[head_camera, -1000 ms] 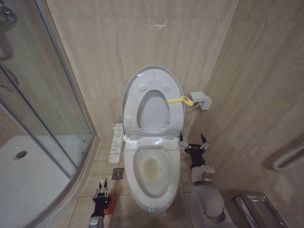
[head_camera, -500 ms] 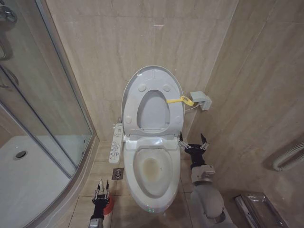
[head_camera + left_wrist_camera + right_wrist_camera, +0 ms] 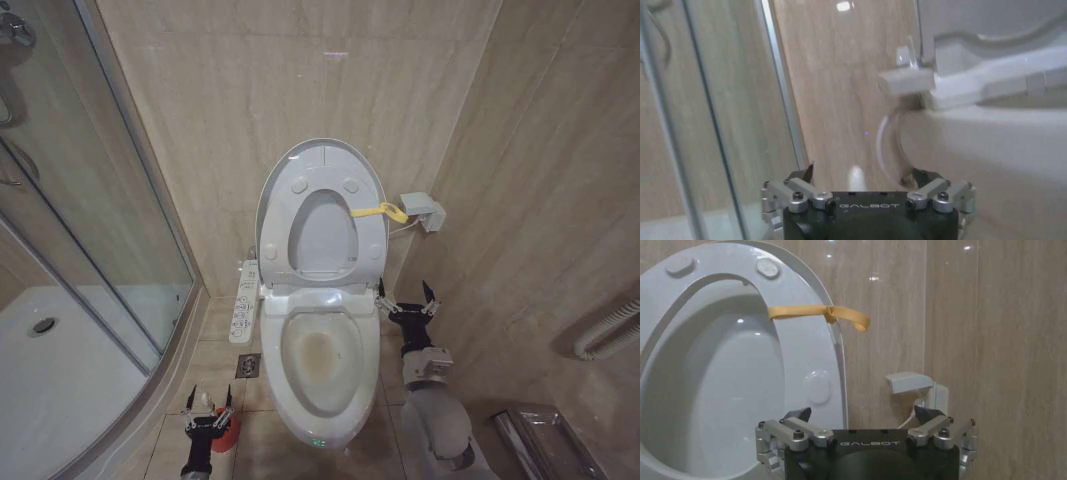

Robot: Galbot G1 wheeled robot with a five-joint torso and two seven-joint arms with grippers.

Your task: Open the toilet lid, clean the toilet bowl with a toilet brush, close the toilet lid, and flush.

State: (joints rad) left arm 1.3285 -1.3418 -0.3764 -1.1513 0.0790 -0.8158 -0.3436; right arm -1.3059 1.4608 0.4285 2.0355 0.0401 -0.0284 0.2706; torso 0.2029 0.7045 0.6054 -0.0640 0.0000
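Left tool (image 3: 208, 411) spread apart over the toilet brush (image 3: 203, 401) in its red holder (image 3: 226, 429) on the floor left of the toilet bowl (image 3: 322, 355), right tool (image 3: 404, 298) apart beside the bowl's right rim, toilet lid (image 3: 322, 205) upright against the wall.

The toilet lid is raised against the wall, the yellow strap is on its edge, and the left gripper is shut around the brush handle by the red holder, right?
Not quite: the left gripper is open, its fingers spread on either side of the toilet brush, as the head view shows. The toilet lid is raised, with the yellow strap.
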